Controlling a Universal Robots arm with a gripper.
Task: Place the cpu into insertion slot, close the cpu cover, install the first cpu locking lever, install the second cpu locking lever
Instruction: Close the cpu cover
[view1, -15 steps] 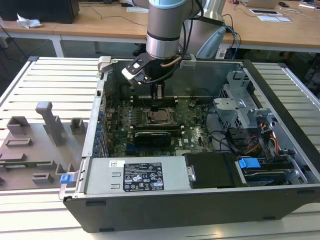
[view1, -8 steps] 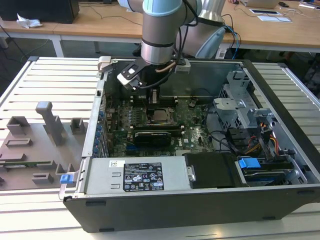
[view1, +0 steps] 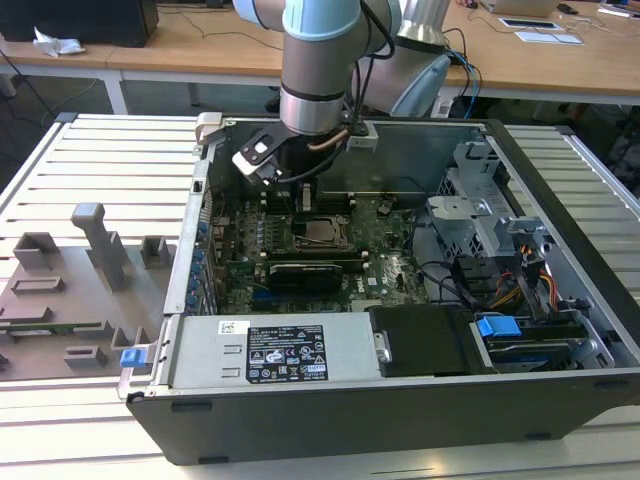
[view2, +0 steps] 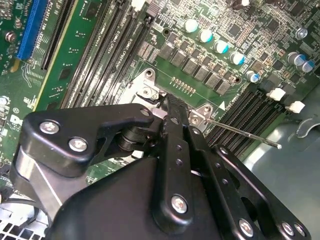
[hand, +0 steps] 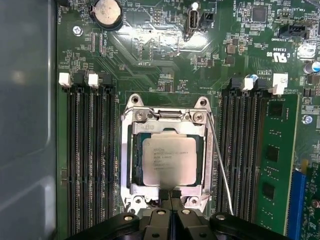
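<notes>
The arm hangs over the open computer case (view1: 400, 400) on the slatted worktop (view1: 100, 160), and the pincer (hand: 170, 192) is down at the socket (hand: 131, 104) on the green board (hand: 165, 65). In the first wrist view its two fingers (hand: 159, 212) are pressed together, with nothing visibly between them. The tips rest at the edge of the socket, on or just at the small tab of the cover (hand: 128, 160); real contact is hard to call.

And the chip (hand: 167, 161) is home! It lies flat and square inside the socket, its pale metal top showing through the cover's window. The cover lies down over it, framing it on all sides.

One locking lever (hand: 220, 161) is free: a thin wire running along one side of the socket, its loose end swung out over the black memory slots (hand: 240, 150) beside it. The second wrist view shows the same lever (view2: 240, 133) sticking out past the pincer (view2: 167, 102).

As for handling, the chip looks light and rigid but delicate underneath, a thing for edge grips only. The cover looks like thin, stiff sheet metal, best pressed at its tab. The lever is probably springy and slick, so its far end, away from the socket, gives the best purchase.
</notes>
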